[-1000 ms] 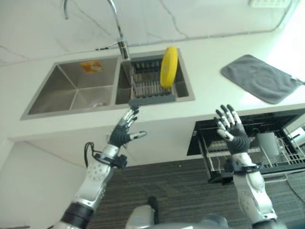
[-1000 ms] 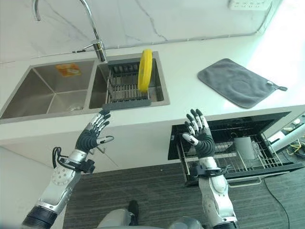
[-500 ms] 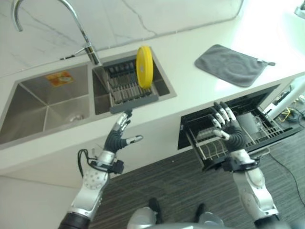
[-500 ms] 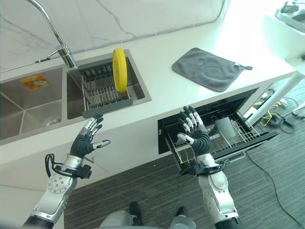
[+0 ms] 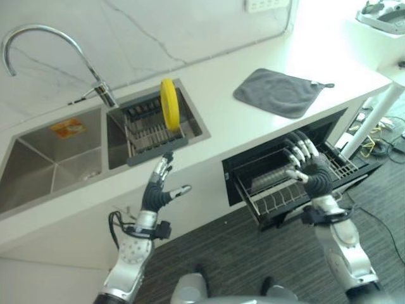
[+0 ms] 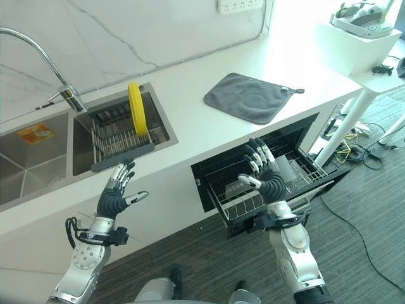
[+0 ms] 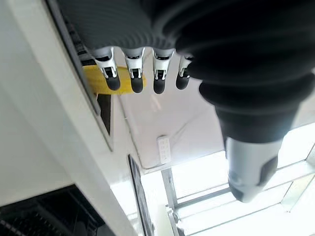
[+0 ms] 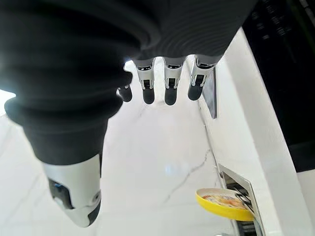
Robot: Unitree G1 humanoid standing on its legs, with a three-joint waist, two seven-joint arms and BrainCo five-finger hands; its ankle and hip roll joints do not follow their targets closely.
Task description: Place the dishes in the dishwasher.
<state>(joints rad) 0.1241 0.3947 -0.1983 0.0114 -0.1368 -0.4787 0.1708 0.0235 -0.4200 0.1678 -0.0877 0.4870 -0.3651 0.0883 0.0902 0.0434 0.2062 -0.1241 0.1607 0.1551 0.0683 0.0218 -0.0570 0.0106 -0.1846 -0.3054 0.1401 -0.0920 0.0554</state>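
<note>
Left hand (image 5: pixel 157 193): fingers straight and spread, thumb out to the side, holding nothing; it is raised in front of the counter edge, just below the sink (image 5: pixel 76 149). Right hand (image 6: pixel 269 179): fingers straight and fanned apart, thumb apart, holding nothing; it is raised in front of the open dishwasher (image 6: pixel 266 171), over its pulled-out wire rack (image 6: pixel 240 199). The yellow plate (image 5: pixel 168 104) stands on edge in the grey dish rack (image 5: pixel 149 133), which sits in the sink's basin nearer the dishwasher, well apart from both hands. The basin farther from the dishwasher carries an orange sticker (image 5: pixel 68 128) on its rear wall. The faucet (image 5: pixel 38 44) arches behind the sink. A grey mat (image 6: pixel 248 96) lies flat on the counter above the dishwasher, on the far side from the sink.
</note>
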